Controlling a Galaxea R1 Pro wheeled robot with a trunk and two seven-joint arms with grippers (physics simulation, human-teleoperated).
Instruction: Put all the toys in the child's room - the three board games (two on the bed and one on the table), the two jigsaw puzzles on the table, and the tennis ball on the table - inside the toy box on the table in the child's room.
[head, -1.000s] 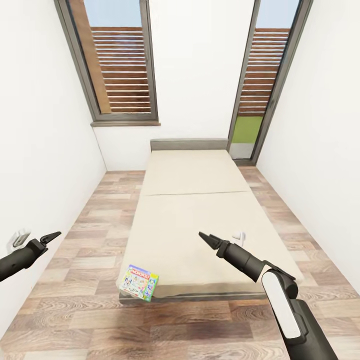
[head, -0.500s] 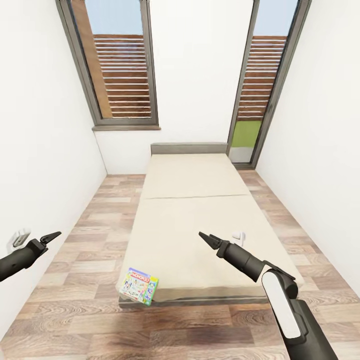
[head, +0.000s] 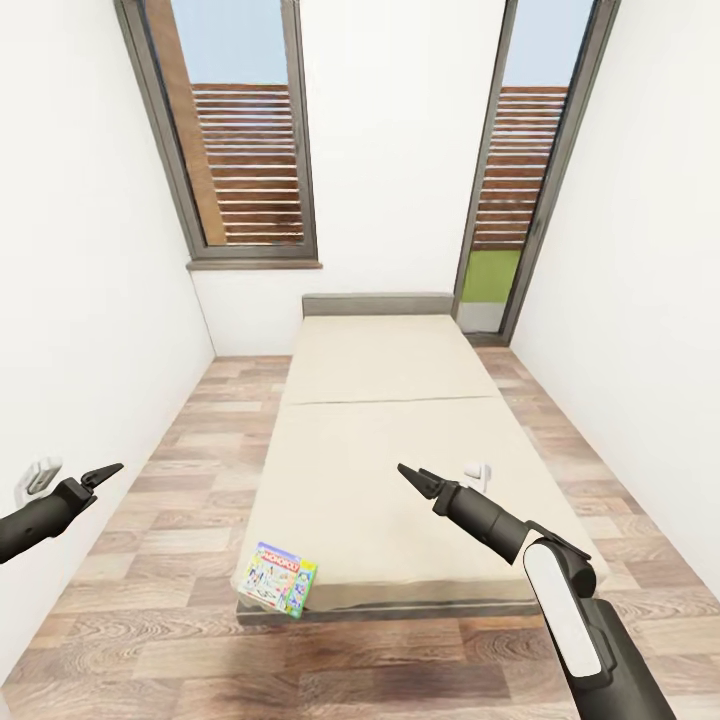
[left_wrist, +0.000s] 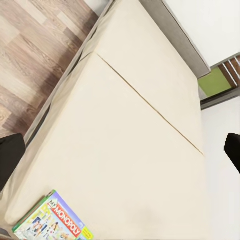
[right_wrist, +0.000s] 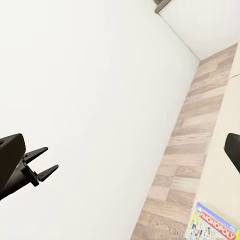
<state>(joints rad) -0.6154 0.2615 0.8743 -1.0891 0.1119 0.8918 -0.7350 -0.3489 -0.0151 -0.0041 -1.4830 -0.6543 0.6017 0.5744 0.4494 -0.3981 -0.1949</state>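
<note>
One Monopoly board game (head: 277, 579) lies on the bed (head: 390, 450) at its near left corner, overhanging the edge, so the left gripper (head: 100, 473), fingers wide open like the right gripper (head: 412, 476), should grip that overhanging edge.
</note>
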